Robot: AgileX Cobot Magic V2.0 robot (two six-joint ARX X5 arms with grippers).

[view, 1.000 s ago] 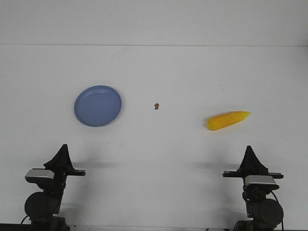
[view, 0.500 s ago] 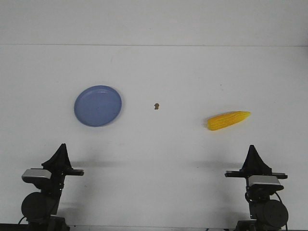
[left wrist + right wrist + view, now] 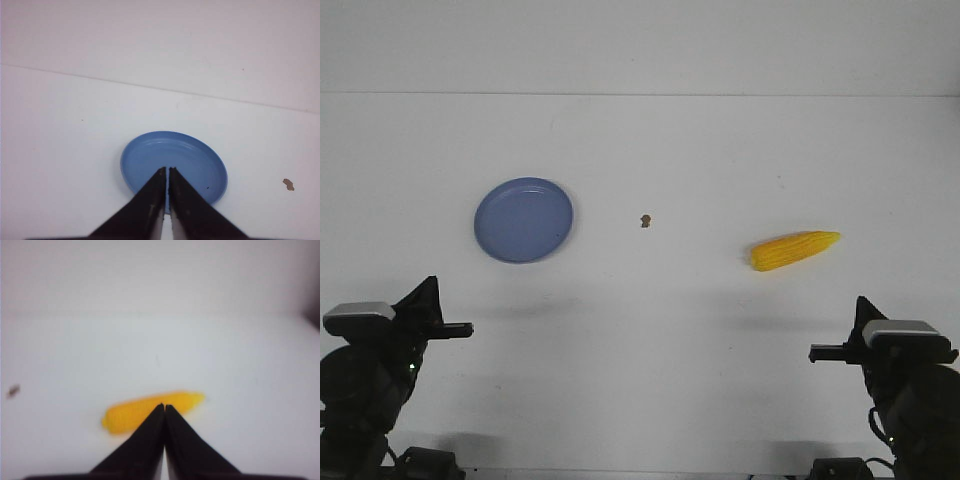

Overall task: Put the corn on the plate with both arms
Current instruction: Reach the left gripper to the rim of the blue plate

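The yellow corn (image 3: pixel 794 249) lies on the white table at the right, its pointed end to the right. It also shows blurred in the right wrist view (image 3: pixel 131 415), beyond the fingertips. The blue plate (image 3: pixel 523 220) lies empty at the left and shows in the left wrist view (image 3: pixel 192 156). My left gripper (image 3: pixel 428 288) is shut and empty, near the table's front edge, well short of the plate; its tips (image 3: pixel 167 169) line up with the plate. My right gripper (image 3: pixel 861 302) is shut and empty, short of the corn; its tips (image 3: pixel 164 405) line up with the cob.
A tiny brown speck (image 3: pixel 645 220) sits on the table between plate and corn; it also shows in the left wrist view (image 3: pixel 287 184) and the right wrist view (image 3: pixel 13 390). The table's back edge meets a white wall.
Both arms have shifted outward and higher in the front view, the left one to the left, the right one to the right. Both grippers stay shut. Corn and plate have not moved.
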